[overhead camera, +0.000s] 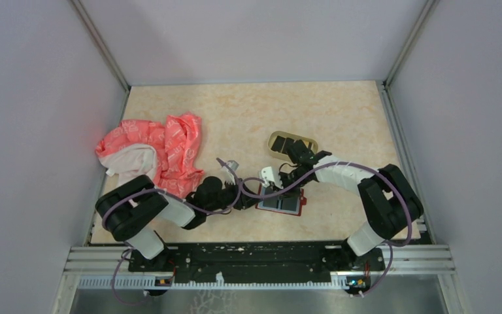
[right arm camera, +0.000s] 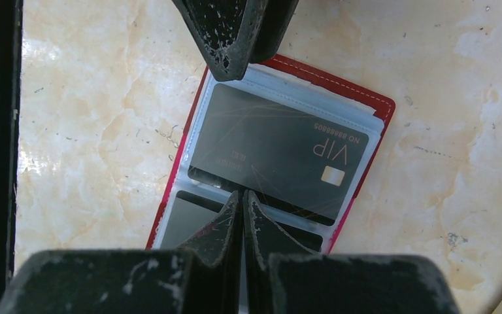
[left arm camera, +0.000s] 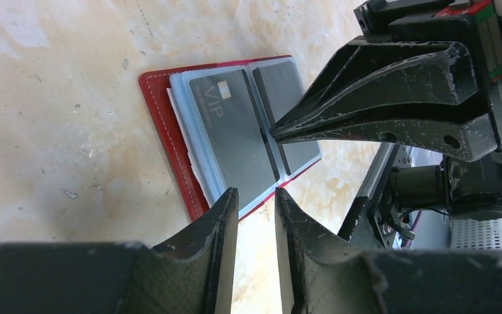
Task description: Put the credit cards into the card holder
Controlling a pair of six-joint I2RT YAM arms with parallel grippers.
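The red card holder (overhead camera: 282, 204) lies open on the table, clear sleeves facing up. A dark credit card marked VIP (right arm camera: 281, 150) sits in one sleeve, and another dark card (right arm camera: 186, 219) shows in the sleeve beside it. My right gripper (right arm camera: 242, 196) is shut, its tips resting on the strip between the two sleeves. My left gripper (left arm camera: 256, 196) hovers at the holder's (left arm camera: 163, 131) left edge. Its jaws stand slightly apart with only table showing between them. In the left wrist view the right gripper's fingers (left arm camera: 379, 98) point down onto the fold.
An oval tan tray (overhead camera: 301, 139) stands behind the holder, with something dark in it partly hidden by the right arm. A pink patterned cloth (overhead camera: 160, 152) lies bunched at the left. Grey walls close in the table on three sides.
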